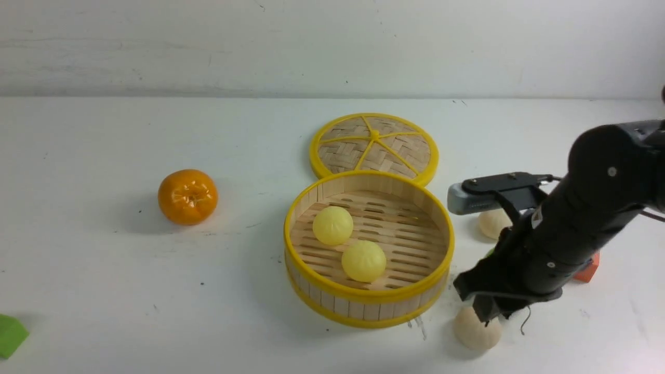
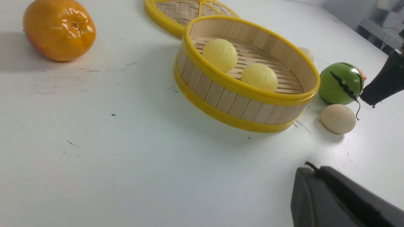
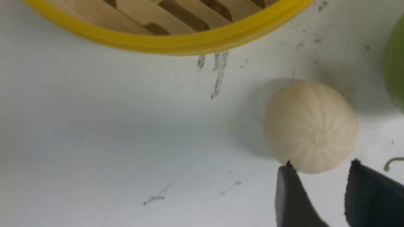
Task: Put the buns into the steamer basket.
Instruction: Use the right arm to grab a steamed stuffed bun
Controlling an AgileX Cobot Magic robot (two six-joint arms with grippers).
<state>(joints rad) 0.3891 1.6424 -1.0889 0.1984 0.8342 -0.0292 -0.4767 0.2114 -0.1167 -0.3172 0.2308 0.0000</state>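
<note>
1. The nearer cream-white bun sat on the white table with its pleated crown up and its flat base down. Its outline was round, so no long axis could be told.
2. It lay just outside the near right wall of the steamer basket, apart from it, and close beside the green striped watermelon ball.
3. The right gripper hung directly over this bun. Its two dark fingers were spread with a clear gap between them and gripped nothing.
4. In the right wrist view the bun lay just ahead of the fingertips, centred on the gap, with most of its body beyond the tips rather than between them. Whether a tip touched it could not be told.
5. The second cream-white bun rested farther back, right of the basket, partly hidden by the right arm.
6. Two pale yellow buns sat inside the basket on its slats, crowns up, close together.
7. Only a dark part of the left gripper showed, in the left wrist view. Whether its fingers were apart or together could not be told.
8. The woven lid lay flat just behind the basket, and the tangerine stood well to the left.
</note>
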